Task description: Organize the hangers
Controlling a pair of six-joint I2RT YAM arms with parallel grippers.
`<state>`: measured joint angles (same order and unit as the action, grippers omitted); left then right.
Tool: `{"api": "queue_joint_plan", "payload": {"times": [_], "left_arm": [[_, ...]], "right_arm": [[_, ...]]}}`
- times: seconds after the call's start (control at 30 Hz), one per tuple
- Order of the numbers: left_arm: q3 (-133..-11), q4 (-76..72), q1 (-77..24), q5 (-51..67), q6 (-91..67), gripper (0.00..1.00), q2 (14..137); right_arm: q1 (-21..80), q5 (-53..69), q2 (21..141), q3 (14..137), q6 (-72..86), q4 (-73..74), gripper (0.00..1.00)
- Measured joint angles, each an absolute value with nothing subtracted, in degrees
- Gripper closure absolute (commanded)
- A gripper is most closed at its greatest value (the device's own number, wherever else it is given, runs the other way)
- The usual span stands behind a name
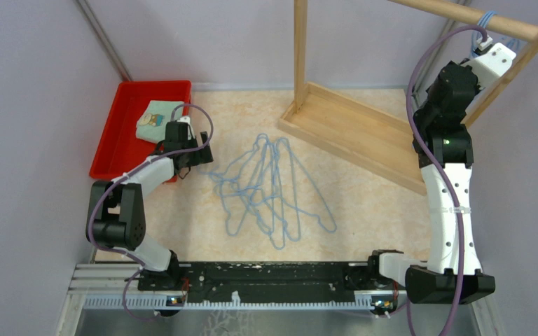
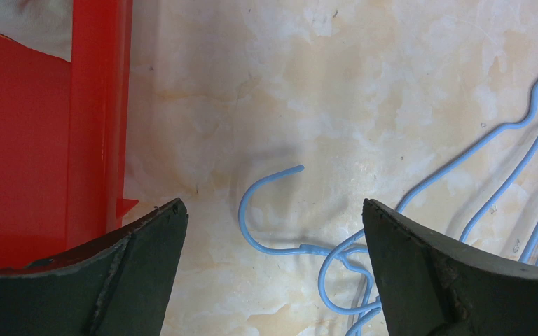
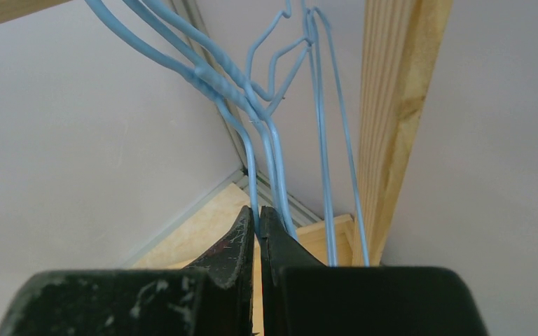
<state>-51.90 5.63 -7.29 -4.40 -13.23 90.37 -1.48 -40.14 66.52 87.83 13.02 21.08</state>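
Observation:
Several light-blue wire hangers [image 1: 273, 189] lie tangled on the beige table centre. My left gripper [image 1: 195, 159] is open just left of the pile. In the left wrist view a hanger hook [image 2: 252, 210] lies on the table between its fingers [image 2: 147, 245], untouched. My right gripper [image 1: 482, 47] is raised at the wooden rail [image 1: 476, 17], shut on the wire of a hanger [image 3: 252, 168] that hangs from the rail. More hangers [image 3: 322, 105] hang beside it, close to the wooden post [image 3: 392, 126].
A red bin [image 1: 112, 133] holding a folded cloth [image 1: 160, 119] stands at the left, right next to my left gripper; its wall shows in the left wrist view [image 2: 98, 119]. The wooden rack base [image 1: 350, 129] lies at the back right. Walls enclose the table.

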Motion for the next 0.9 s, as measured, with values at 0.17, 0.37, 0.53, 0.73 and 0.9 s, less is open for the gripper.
{"api": "queue_joint_plan", "payload": {"times": [0.17, 0.37, 0.53, 0.73, 0.9], "left_arm": [[-51.9, 5.7, -7.3, -4.4, -13.2, 0.0, 90.4], [-51.9, 5.7, -7.3, -4.4, -13.2, 0.0, 90.4], [-51.9, 5.7, -7.3, -4.5, -13.2, 0.0, 90.4], [-51.9, 5.7, -7.3, -5.0, -13.2, 0.0, 90.4], [-51.9, 5.6, -7.3, -5.0, -13.2, 0.0, 90.4]], "right_arm": [[-2.1, -40.7, 65.9, 87.7, 14.2, 21.7, 0.98], [-2.2, -41.9, 65.7, 87.6, 15.6, 25.3, 0.63], [-2.4, -41.7, 65.7, 87.1, 16.6, 29.4, 0.58], [-2.4, -39.6, 65.7, 87.1, 17.7, 31.4, 0.25], [-2.4, -37.1, 65.6, 87.2, 18.2, 32.0, 0.2]]}}
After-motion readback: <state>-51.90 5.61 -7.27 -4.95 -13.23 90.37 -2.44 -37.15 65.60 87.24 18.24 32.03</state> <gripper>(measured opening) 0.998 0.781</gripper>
